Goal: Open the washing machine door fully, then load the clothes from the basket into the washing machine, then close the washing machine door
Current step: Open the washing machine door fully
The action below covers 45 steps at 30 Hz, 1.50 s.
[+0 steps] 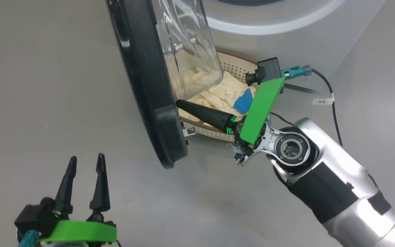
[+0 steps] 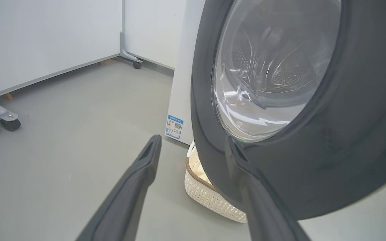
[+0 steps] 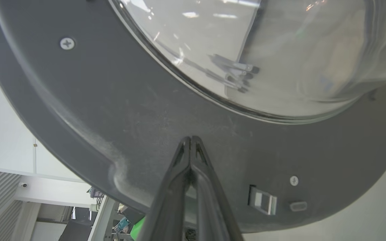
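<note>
Touching door (image 3: 112, 110), right end effector (image 3: 191, 138) closed, left end effector (image 1: 86, 157) spread, empty

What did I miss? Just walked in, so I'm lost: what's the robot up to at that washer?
The robot is opening the washing machine door. Its right gripper, shut, has its tips against the inner face of the black rim, seemingly pushing it outward; the door stands partly swung out from the washing machine. The left gripper hangs open and empty off to the side. The clothes lie in the basket on the floor behind the door, none loaded yet.
</note>
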{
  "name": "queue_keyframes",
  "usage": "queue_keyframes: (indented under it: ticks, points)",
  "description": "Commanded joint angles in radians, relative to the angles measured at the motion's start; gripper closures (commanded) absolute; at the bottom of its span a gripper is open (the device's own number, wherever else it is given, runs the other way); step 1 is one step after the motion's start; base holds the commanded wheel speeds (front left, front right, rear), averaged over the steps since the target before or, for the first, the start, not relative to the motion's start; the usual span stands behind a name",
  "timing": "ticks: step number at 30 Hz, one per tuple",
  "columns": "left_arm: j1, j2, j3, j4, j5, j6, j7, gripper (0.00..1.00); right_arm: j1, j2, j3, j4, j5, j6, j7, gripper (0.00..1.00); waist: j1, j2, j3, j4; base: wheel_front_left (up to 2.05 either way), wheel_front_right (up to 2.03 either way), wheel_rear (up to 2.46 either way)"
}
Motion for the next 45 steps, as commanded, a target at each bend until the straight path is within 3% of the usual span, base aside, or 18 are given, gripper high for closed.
queue_keyframes:
  ticks: [1,11,24,35,45]
  points:
    - [-0.012,0.005,0.029,-0.026,-0.006,0.001,-0.011,0.00,0.001,0.032,0.016,-0.028,0.003,0.005,-0.015,1.00,0.0001,-0.0001,-0.005,0.016,0.00,0.00,0.00]
    - [-0.025,0.001,-0.002,-0.012,-0.011,0.001,-0.011,0.00,0.001,0.041,0.072,-0.004,0.023,0.005,-0.082,1.00,0.0001,-0.0001,-0.027,0.072,0.00,0.00,0.00]
    - [-0.033,0.004,-0.022,-0.012,-0.011,0.001,-0.011,0.00,-0.025,0.041,0.151,0.003,0.061,0.005,-0.164,1.00,0.0001,-0.0001,-0.036,0.092,0.00,0.00,0.00]
    - [-0.025,0.010,-0.021,-0.007,-0.011,0.001,-0.011,0.00,-0.023,0.041,0.187,0.039,0.081,0.005,-0.230,1.00,0.0001,-0.0001,-0.066,0.082,0.00,0.00,0.00]
    - [0.000,0.019,0.016,-0.012,-0.007,0.001,-0.011,0.00,-0.007,0.012,0.185,-0.013,-0.002,0.005,-0.272,1.00,0.0001,-0.0001,-0.103,0.026,0.00,0.00,0.00]
